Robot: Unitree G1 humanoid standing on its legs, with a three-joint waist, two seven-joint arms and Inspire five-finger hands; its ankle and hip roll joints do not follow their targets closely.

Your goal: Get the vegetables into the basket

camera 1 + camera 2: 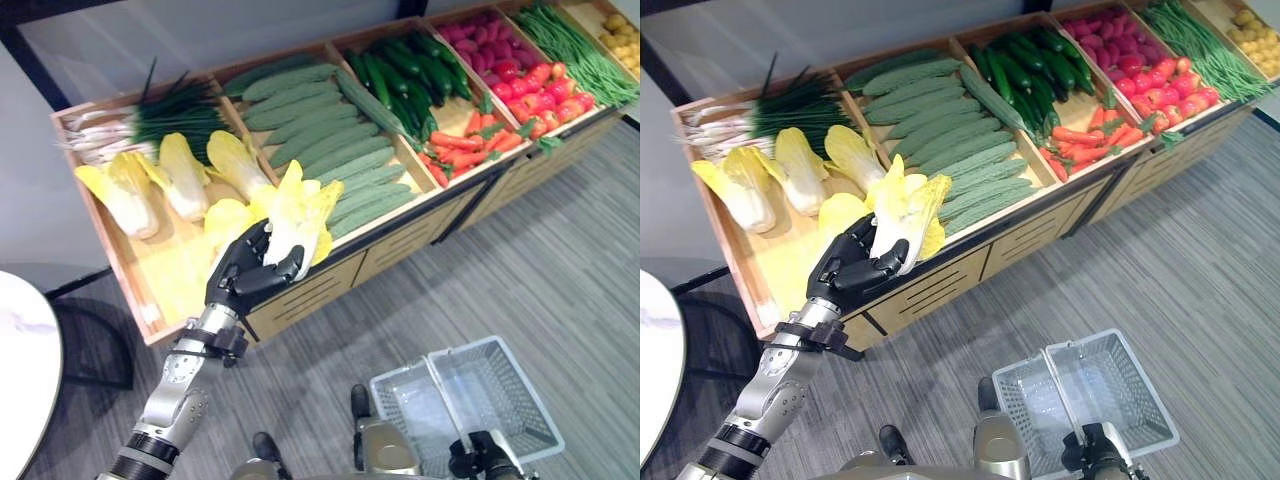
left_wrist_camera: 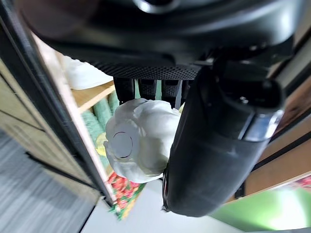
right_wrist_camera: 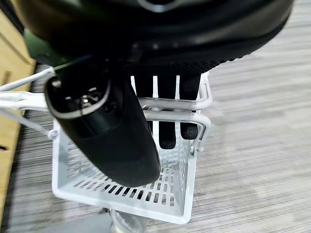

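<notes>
Currently: cabbage [image 1: 298, 220] in left hand [image 1: 243, 272], fingers and thumb curled round its white stalk end, leafy end pointing up and away, over the front edge of the shelf [image 1: 300, 290]. Basket [image 1: 500, 385] hanging from the right hand, well apart, below and to the robot's right of the cabbage; empty. Right hand [image 3: 165, 111] curled round the basket's wire handles. Judged next: carry the cabbage right and down, stalk first, into the basket.
</notes>
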